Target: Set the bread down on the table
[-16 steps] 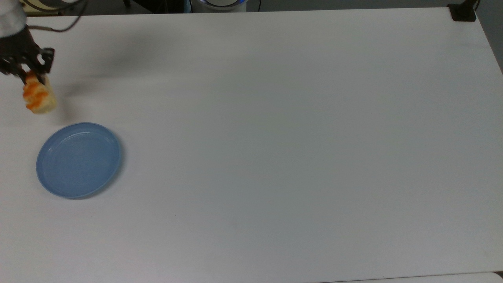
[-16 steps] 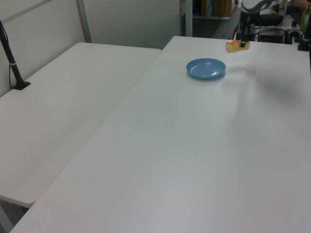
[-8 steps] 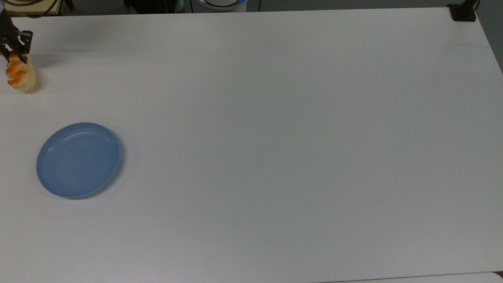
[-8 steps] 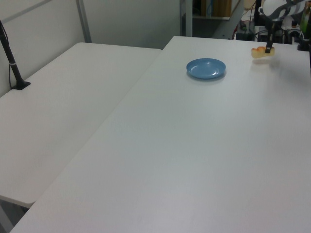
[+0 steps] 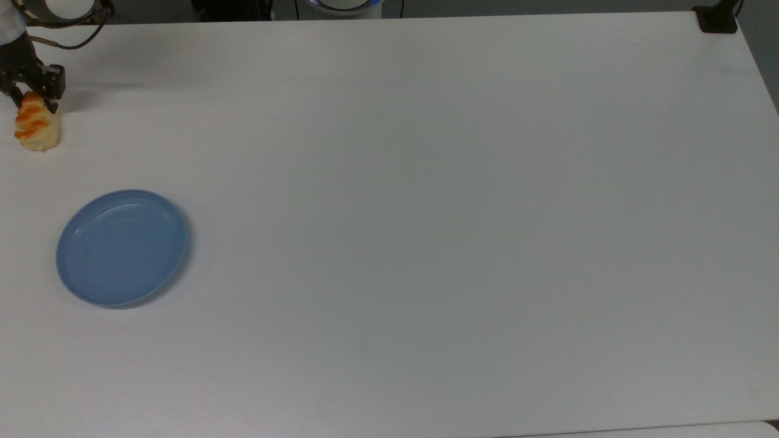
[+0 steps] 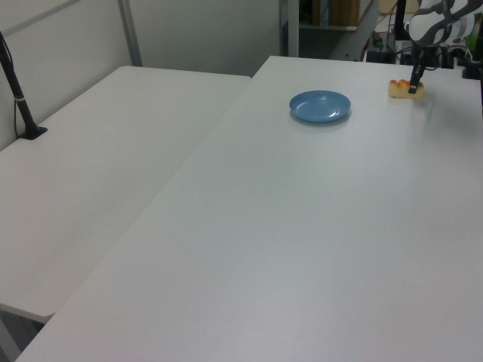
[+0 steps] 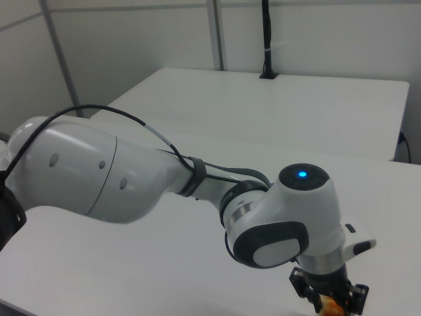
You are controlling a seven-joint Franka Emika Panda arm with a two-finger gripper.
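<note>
- While one gripper (image 5: 33,100) lets go of one bread (image 5: 36,126) at its end, the roll rests on the table (image 5: 426,213) just below the fingers.
- One blue plate (image 5: 122,246) lies well apart from the gripper.

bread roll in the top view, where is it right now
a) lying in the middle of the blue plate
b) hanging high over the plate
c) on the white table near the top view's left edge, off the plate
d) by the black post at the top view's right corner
c: the bread sits on the table at the top view's far left, with the gripper at its upper end, well apart from the blue plate.
</note>
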